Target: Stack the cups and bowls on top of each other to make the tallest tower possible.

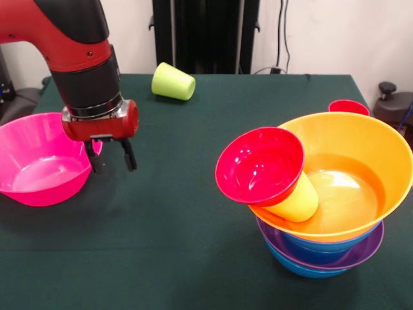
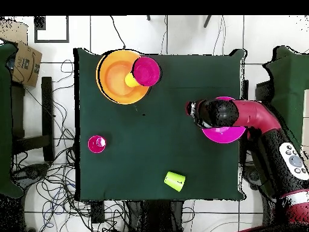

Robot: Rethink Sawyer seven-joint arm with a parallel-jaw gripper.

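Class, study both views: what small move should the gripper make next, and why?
Probably shift the open gripper sideways and down to the near rim of the pink bowl. It hangs empty just beside that bowl, which stands alone on the table, away from the tower.

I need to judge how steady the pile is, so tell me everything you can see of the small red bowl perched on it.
The small red bowl is glossy plastic, round, with a flared rim and a narrower base. It is nearly upright, its opening facing up. Its base is on the mouth of the yellow cup, which lies slanted inside the orange bowl. It overhangs the orange bowl's rim. The gripper is well away from it.
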